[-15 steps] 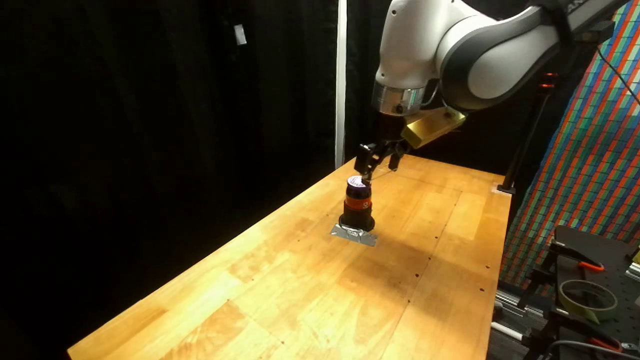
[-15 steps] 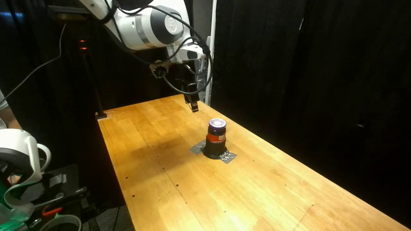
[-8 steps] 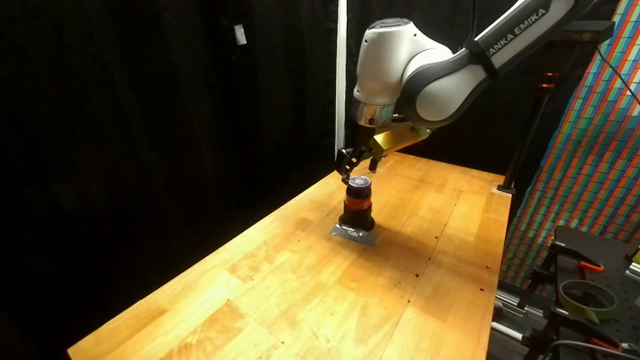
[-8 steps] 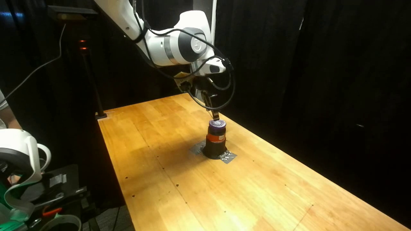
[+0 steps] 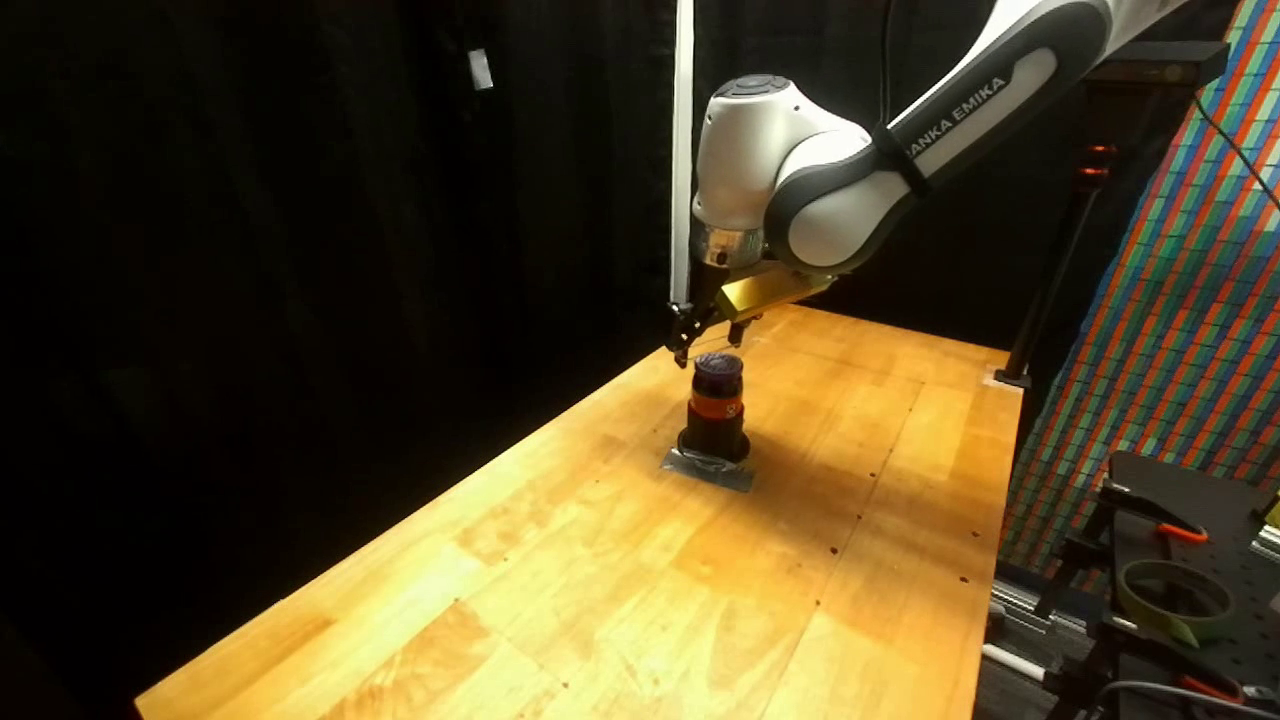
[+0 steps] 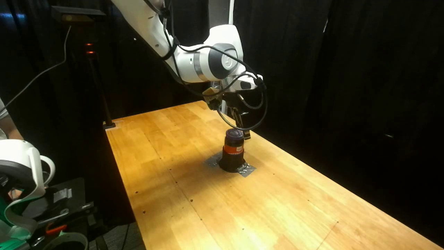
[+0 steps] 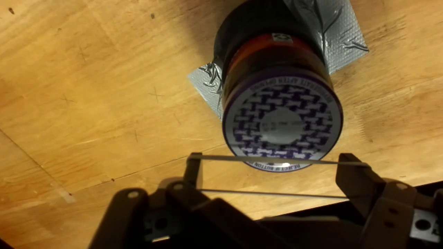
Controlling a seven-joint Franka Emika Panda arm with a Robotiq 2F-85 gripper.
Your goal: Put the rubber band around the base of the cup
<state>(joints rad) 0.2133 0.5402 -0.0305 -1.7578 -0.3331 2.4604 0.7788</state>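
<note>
The cup (image 5: pixel 717 405) is a small jar with an orange band, dark upper part and purple-and-white lid. It stands upright in a black base on the table; it also shows in an exterior view (image 6: pixel 234 149) and the wrist view (image 7: pixel 282 124). My gripper (image 7: pixel 275 169) is open, its fingers wide apart. The rubber band (image 7: pixel 221 158) is stretched around the outside of both fingers as two near-parallel strands. In the wrist view its upper strand crosses in front of the lid's near edge. In both exterior views the gripper (image 5: pixel 709 350) (image 6: pixel 247 134) is beside and behind the lid, near lid height.
Silver tape (image 7: pixel 346 38) holds the black base (image 6: pixel 231 163) to the wooden table (image 5: pixel 600 600). A cable (image 6: pixel 265 114) loops from the wrist. A side cart with a tape roll (image 5: pixel 1176 595) stands beside the table. Black curtains hang behind.
The arm has moved left and lower in one exterior picture, right and lower in the opposite one, coming close to the cup. The lid is now in shadow. The cup has not moved.
</note>
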